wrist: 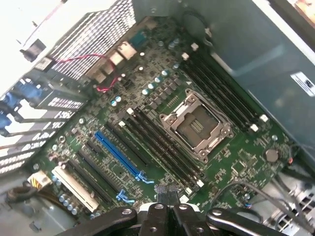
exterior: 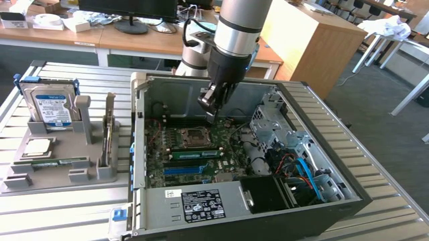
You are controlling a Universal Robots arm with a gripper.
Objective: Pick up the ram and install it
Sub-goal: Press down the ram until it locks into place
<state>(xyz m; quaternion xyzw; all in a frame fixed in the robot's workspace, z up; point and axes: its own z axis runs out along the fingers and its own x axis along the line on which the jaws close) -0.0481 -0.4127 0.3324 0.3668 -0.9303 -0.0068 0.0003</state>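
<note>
Tool: fingers pressed together, holding nothing, hanging inside the open computer case well above the motherboard. In the wrist view the tool sits over the near end of the black memory slots, beside the empty processor socket.

Ram: long, narrow green stick, lying flat in a low slot of the grey holder on the bench, at the exterior view's left, well apart from the tool and outside the case. Finer markings on it cannot be made out.

Same holder: a hard drive with a blue-and-white label standing upright at the back; a square silver processor chip lying flat just behind the ram; a thin card standing on edge at the holder's side nearest the case.

Inside the case: a green stick already seated across the board; a blue expansion slot beyond the memory slots; red wires near the rear ports; a power supply with a white label along the front edge; a metal drive cage and blue cables at the exterior view's right.

Clearance: case walls enclose the board on all sides, top open. Bare slatted bench lies between the holder and the case wall.
</note>
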